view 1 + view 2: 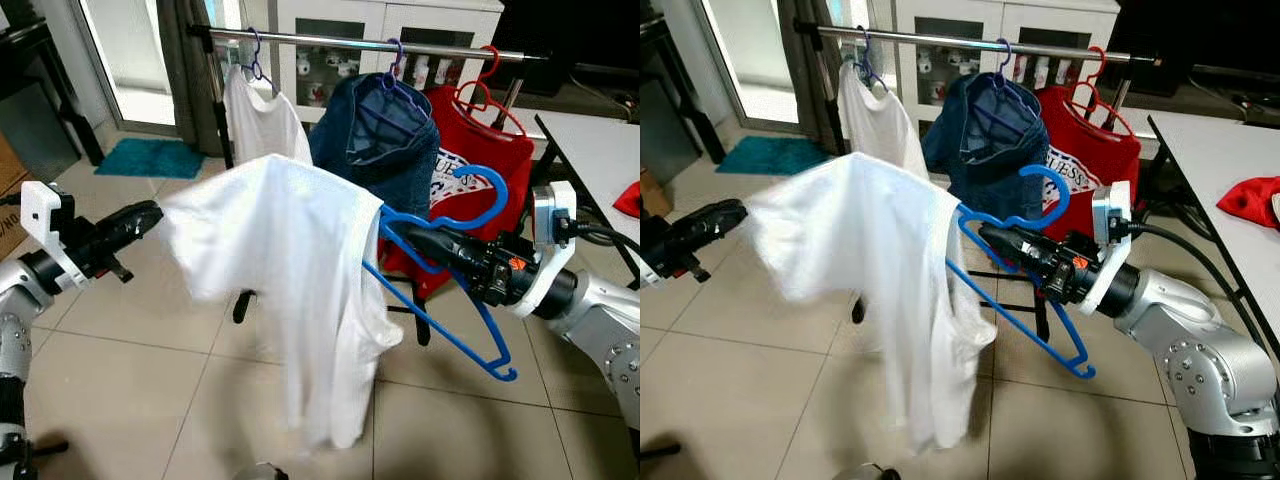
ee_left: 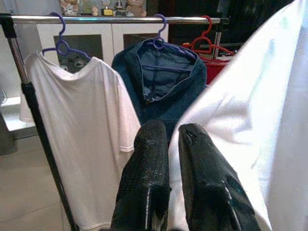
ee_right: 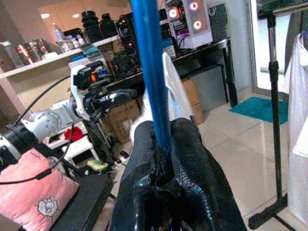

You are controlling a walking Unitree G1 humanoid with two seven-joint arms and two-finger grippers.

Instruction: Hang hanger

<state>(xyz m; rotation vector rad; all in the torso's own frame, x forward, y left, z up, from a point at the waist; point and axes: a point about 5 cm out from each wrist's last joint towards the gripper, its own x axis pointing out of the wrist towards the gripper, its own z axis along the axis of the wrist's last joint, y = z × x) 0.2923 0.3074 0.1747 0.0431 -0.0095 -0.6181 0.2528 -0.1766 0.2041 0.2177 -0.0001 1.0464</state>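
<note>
Right pincer clamps the blue hanger carrying a white shirt; left pincer, nearly closed, is empty, just off its sleeve. Crowded rail at twelve o'clock.

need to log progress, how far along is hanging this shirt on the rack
Done: the white t-shirt is partly threaded onto the blue hanger, one shoulder on. In hand: the right gripper is shut on the hanger, and the left gripper is empty, just off the shirt's far edge. Left: seat the shirt fully, then hook the hanger over the rail, beside the three garments hanging there.
</note>
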